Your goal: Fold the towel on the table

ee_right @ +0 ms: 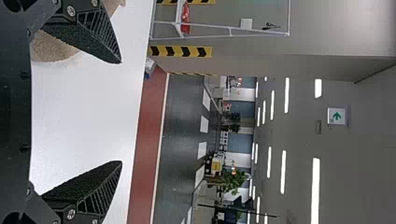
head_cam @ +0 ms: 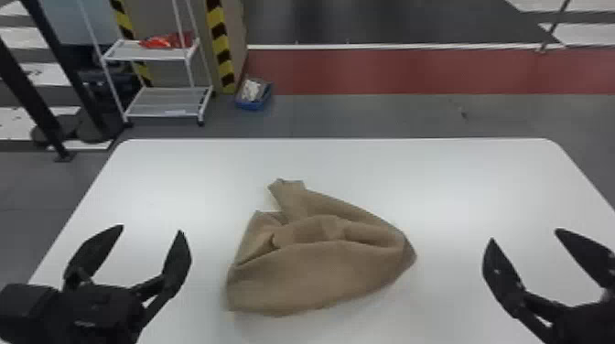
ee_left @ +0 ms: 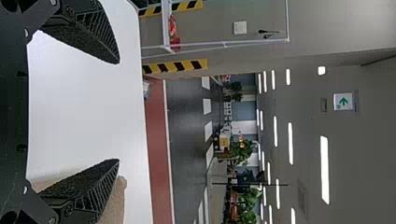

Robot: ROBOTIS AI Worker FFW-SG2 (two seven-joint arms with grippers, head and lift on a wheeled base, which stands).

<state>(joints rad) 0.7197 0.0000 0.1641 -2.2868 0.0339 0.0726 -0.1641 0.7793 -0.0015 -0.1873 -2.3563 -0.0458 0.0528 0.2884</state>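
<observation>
A brown towel [head_cam: 320,274] lies crumpled at the middle of the white table [head_cam: 183,169], with one narrow corner stretched toward the far side and loose folds on top. My left gripper [head_cam: 152,228] is open to the left of the towel, apart from it. On the towel's right, my right gripper [head_cam: 524,235] also stands open with nothing between its fingers. In the left wrist view, the open left gripper [ee_left: 118,111] has the towel [ee_left: 116,200] beyond one finger. In the right wrist view, the towel [ee_right: 51,49] is partly behind one finger of the right gripper [ee_right: 121,112].
Beyond the table's far edge stand a white wire shelf [head_cam: 169,103] with a red item and a blue bin [head_cam: 254,95] on the floor. Black posts [head_cam: 68,77] rise at the far left. Both arms come in over the table's near side.
</observation>
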